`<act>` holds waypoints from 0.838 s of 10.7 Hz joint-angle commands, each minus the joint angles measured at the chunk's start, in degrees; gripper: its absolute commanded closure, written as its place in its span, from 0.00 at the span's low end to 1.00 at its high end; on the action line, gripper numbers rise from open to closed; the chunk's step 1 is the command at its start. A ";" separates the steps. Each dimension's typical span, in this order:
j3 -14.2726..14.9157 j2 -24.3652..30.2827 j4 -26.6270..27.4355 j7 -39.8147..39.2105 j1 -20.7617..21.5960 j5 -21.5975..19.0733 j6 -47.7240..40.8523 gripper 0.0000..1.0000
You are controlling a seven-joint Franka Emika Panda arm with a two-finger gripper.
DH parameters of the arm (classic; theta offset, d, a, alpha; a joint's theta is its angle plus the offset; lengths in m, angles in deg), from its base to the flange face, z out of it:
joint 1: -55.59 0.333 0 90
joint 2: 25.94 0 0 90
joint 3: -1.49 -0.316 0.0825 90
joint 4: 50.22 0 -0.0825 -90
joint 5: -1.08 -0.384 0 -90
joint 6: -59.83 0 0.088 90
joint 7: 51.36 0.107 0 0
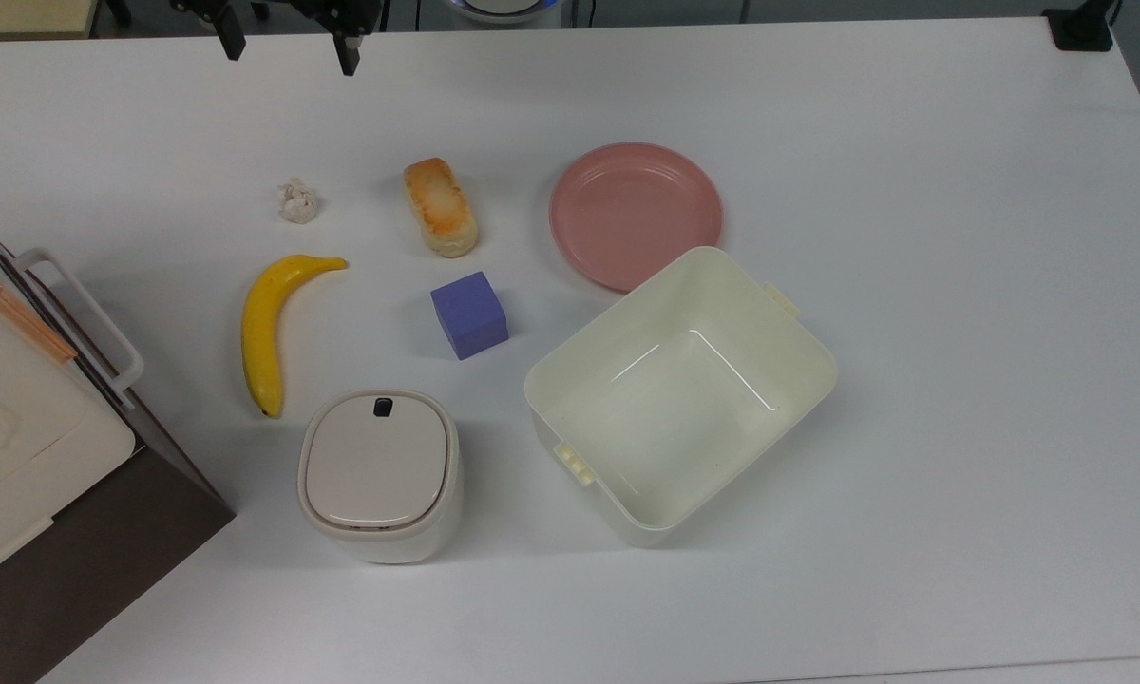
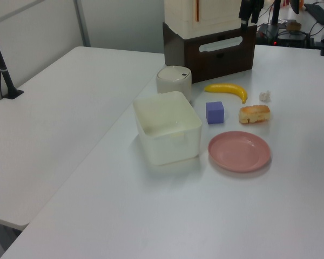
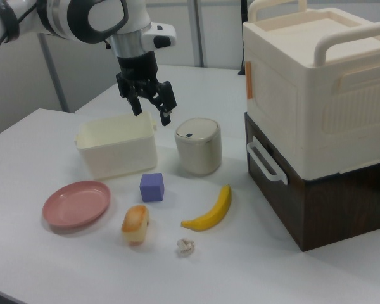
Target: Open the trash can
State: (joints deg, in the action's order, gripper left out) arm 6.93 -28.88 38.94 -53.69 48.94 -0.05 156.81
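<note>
The trash can (image 1: 380, 475) is a small cream bin with a beige lid, standing near the top view's lower left. Its lid lies flat and closed, with the dark push button (image 1: 381, 407) on the edge facing the banana. The same trash can (image 3: 198, 147) appears in the right view, and as the trash can (image 2: 174, 81) in the left view. My gripper (image 1: 288, 47) hangs open and empty at the far table edge, well away from the bin. In the right view the gripper (image 3: 151, 106) is high above the table, its fingers spread.
A banana (image 1: 266, 323), crumpled paper (image 1: 297, 201), bread (image 1: 440, 207) and purple cube (image 1: 468, 313) lie between gripper and bin. A lidless cream tub (image 1: 684, 380) stands beside the bin. A big cream box on a dark base (image 1: 19, 446) borders the top view's left.
</note>
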 commanded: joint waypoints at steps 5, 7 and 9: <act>0.36 -1.60 2.87 -5.91 3.66 6.40 -0.74 0.84; 0.36 -4.59 2.52 -11.71 3.75 7.71 -0.13 1.00; 0.36 -7.58 0.59 -11.83 3.67 8.33 2.76 1.00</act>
State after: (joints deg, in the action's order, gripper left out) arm 6.74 -33.69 41.40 -63.40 52.08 7.06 157.08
